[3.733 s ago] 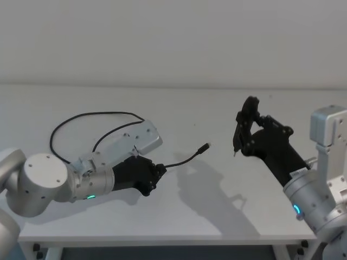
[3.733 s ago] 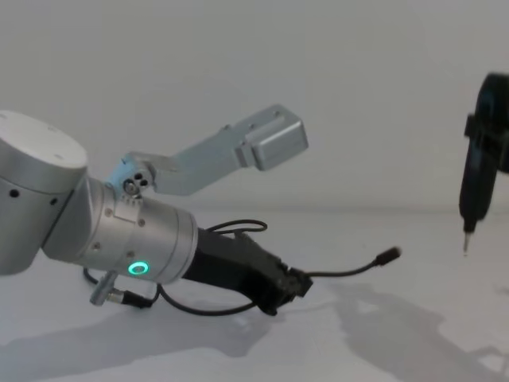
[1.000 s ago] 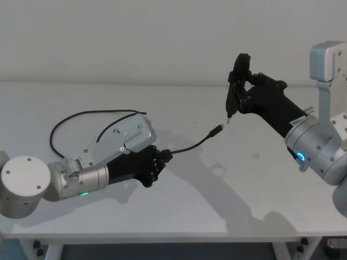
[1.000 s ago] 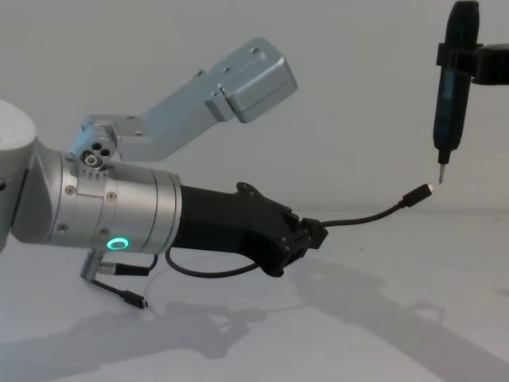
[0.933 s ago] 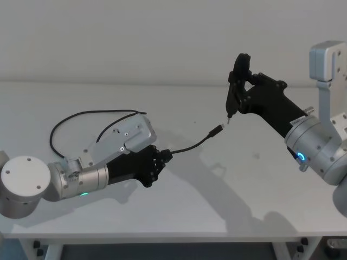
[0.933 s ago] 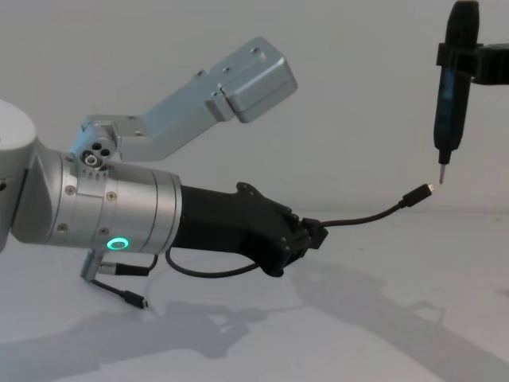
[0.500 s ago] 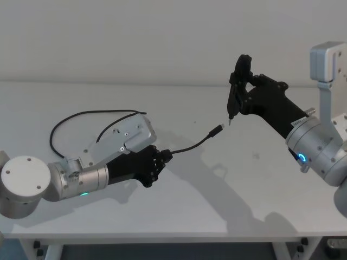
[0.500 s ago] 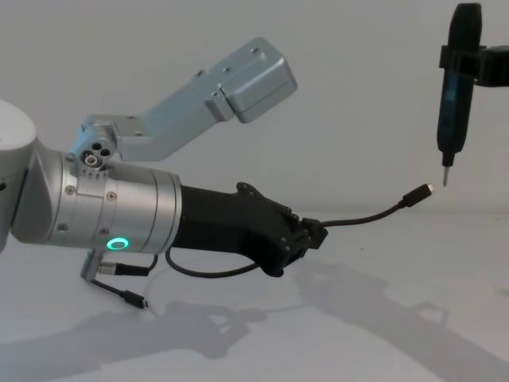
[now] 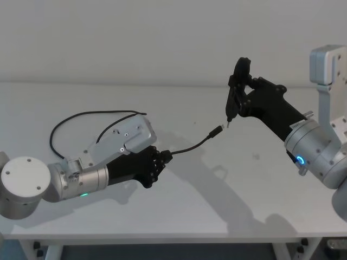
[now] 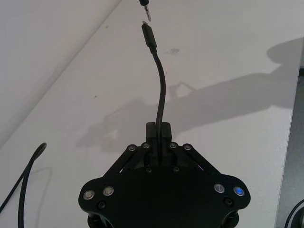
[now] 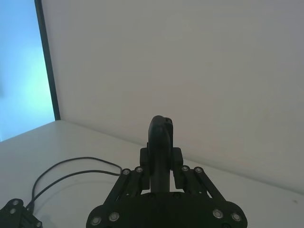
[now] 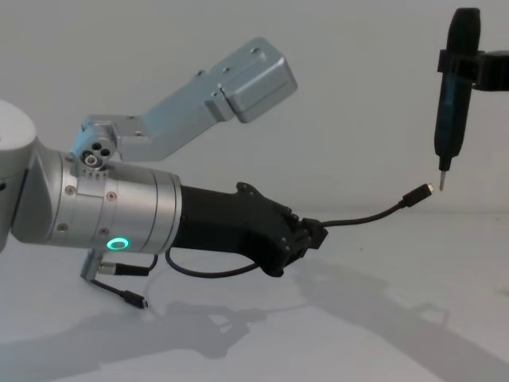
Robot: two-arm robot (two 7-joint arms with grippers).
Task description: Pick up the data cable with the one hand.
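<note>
While our left gripper (image 9: 162,158) sits low over the white table (image 9: 179,211) in the head view, its fingers are clamped on the cable (image 9: 190,148), whose free end rises rightward to a plug (image 9: 217,130) in the air. Behind the arm the cable's slack loops on the table. Our right gripper (image 9: 244,97) is raised at upper right, closed around a slim black tool (image 9: 236,89) whose tip hangs just above the plug, apart from it.

From the left wrist we see the fingers (image 10: 158,129) pinched on the cable (image 10: 160,85), which curves away to the plug (image 10: 148,34), the tool's tip (image 10: 146,9) just beyond.

From the right wrist we see the gripper (image 11: 160,166) gripping the tool (image 11: 160,142).

At chest height the left gripper (image 12: 314,237) holds the cable (image 12: 366,216) clear of the table; the other plug (image 12: 137,301) dangles below the arm, and the tool (image 12: 456,87) points down near the raised plug (image 12: 417,195).
</note>
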